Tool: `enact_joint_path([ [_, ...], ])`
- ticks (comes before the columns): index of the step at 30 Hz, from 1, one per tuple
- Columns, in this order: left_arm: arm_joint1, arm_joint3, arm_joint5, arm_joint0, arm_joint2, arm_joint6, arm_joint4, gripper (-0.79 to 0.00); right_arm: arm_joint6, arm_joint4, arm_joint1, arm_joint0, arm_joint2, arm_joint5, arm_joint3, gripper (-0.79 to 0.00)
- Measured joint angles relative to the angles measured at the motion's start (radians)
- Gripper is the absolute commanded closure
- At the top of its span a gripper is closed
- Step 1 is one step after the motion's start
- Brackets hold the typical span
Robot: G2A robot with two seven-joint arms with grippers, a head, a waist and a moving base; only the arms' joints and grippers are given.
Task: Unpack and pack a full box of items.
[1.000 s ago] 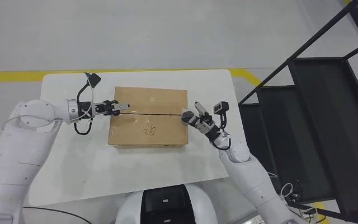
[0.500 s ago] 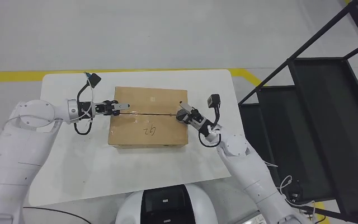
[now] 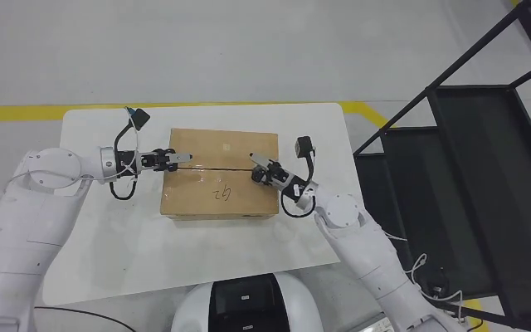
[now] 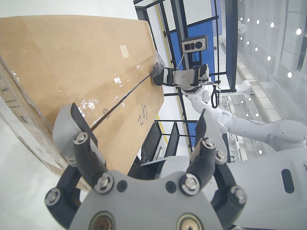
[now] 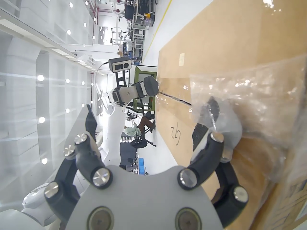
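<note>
A closed brown cardboard box (image 3: 222,192) lies mid-table, with "G2" handwritten on it and clear tape along its middle seam. My left gripper (image 3: 178,157) stands open at the seam's left end, one finger resting on the box top (image 4: 72,56). My right gripper (image 3: 259,164) is open over the right part of the seam. Loosened, crumpled clear tape (image 5: 251,96) drapes over one of its fingers (image 5: 203,132); the other finger is free in the air above the box (image 5: 227,37). The left wrist view has its own gripper (image 4: 138,123) up close and the right gripper (image 4: 158,72) at the seam's far end.
The white table (image 3: 99,249) has bare surface in front of the box and on both sides of it. A black metal stair frame (image 3: 465,166) stands off the table's right edge. A yellow floor line (image 3: 33,111) runs behind the table.
My right gripper has moved left from the box's right edge along the seam and over the lid, dragging tape with it. The left arm has kept still.
</note>
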Motion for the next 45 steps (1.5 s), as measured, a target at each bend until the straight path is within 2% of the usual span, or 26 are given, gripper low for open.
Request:
enact_joint_path([
  [12, 0.000, 0.000, 0.000, 0.000, 0.000, 0.000, 0.000, -0.785, -0.046, -0.081, 0.015, -0.044, 0.060, 0.036, -0.086, -0.785],
  [31, 0.000, 0.000, 0.000, 0.000, 0.000, 0.000, 0.000, -0.785, -0.052, -0.081, 0.013, 0.008, 0.056, 0.126, -0.044, -0.785],
  [32, 0.000, 0.000, 0.000, 0.000, 0.000, 0.000, 0.000, -0.785, -0.053, -0.081, 0.012, 0.013, 0.053, 0.127, -0.042, -0.185],
  [33, 0.000, 0.000, 0.000, 0.000, 0.000, 0.000, 0.000, -0.785, -0.055, -0.081, 0.011, 0.019, 0.050, 0.125, -0.041, 0.000],
  [45, 0.000, 0.000, 0.000, 0.000, 0.000, 0.000, 0.000, -0.785, -0.096, -0.124, 0.012, 0.030, 0.065, 0.127, -0.046, 0.000],
])
